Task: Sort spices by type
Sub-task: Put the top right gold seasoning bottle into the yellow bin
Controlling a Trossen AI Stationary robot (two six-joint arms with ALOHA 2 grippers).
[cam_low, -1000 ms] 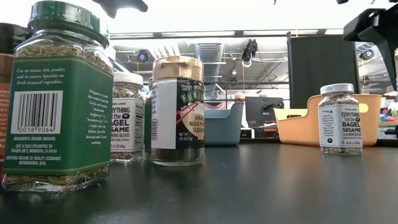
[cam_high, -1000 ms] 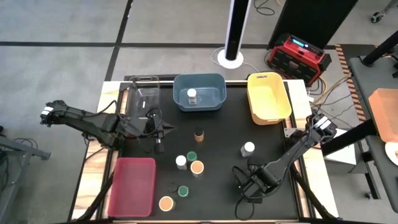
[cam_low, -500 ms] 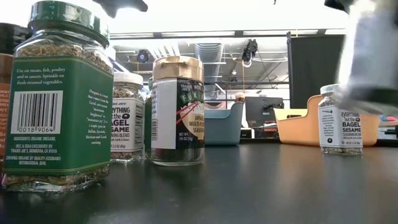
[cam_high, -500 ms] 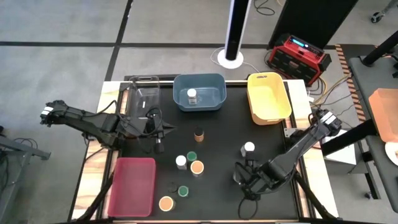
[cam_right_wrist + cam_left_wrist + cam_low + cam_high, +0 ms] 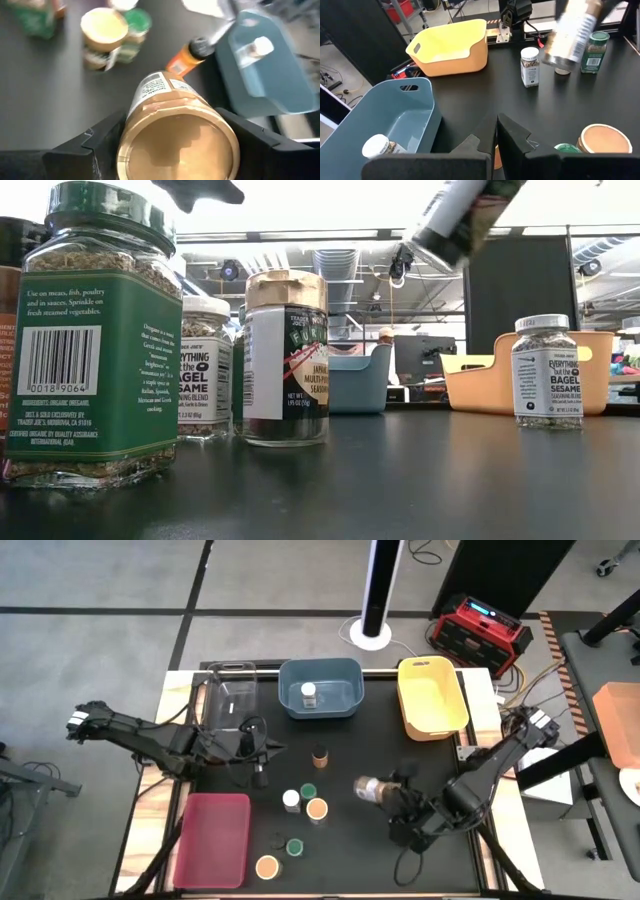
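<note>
Right gripper clamps a tan-lidded jar aloft at table center; your left gripper waits shut at nine o'clock. One white-lidded jar sits binned; ten remain loose.

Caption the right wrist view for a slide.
Right claw carrying a tan-lidded spice jar above the black table.

Bright overhead light, motion-blurred held jar
</note>
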